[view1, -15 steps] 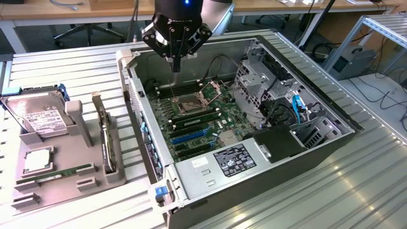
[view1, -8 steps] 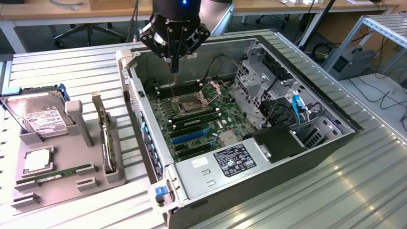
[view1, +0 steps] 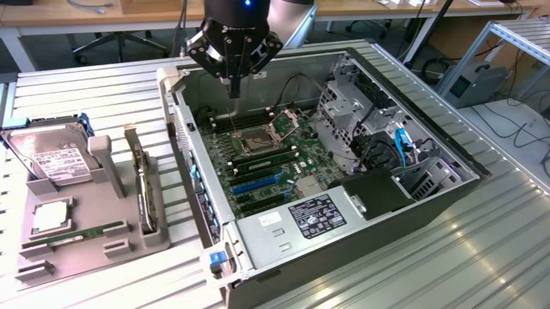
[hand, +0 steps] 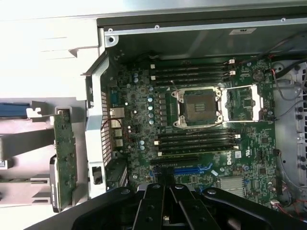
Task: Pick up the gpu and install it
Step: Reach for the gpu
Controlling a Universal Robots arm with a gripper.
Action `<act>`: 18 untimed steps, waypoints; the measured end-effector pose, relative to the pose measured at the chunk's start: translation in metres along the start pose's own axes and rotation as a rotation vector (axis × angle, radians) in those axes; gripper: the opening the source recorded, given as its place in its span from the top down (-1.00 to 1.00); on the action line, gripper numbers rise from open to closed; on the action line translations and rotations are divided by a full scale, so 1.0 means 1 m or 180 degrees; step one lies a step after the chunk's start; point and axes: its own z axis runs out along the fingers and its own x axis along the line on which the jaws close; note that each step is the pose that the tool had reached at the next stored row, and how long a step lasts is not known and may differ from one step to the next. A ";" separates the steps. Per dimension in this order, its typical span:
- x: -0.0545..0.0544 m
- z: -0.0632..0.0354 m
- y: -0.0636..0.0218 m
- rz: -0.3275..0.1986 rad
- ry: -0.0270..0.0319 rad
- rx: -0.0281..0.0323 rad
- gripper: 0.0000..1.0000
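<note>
Jaws shut and empty over the open case (view1: 257, 248). The gpu (view1: 140, 180) stands unpicked in its holder (view1: 102, 164); grasping it needs them opened.

Glossy black claw (view1: 234, 91) with bolted, hinged linkage arms.

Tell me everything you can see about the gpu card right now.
The gpu is a thin flat card, dark in the exterior view and green-faced in the wrist view, with a pale metal bracket at one end. It stands on edge in a slot of the gray holder, beside the open computer case.
</note>
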 end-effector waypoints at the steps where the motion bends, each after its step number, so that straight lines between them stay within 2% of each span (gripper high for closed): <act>1: 0.000 0.0000 0.0000 0.0000 0.0000 0.0000 0.79; 18: 0.005 -0.0001 -0.0004 0.0000 0.0000 0.0000 0.79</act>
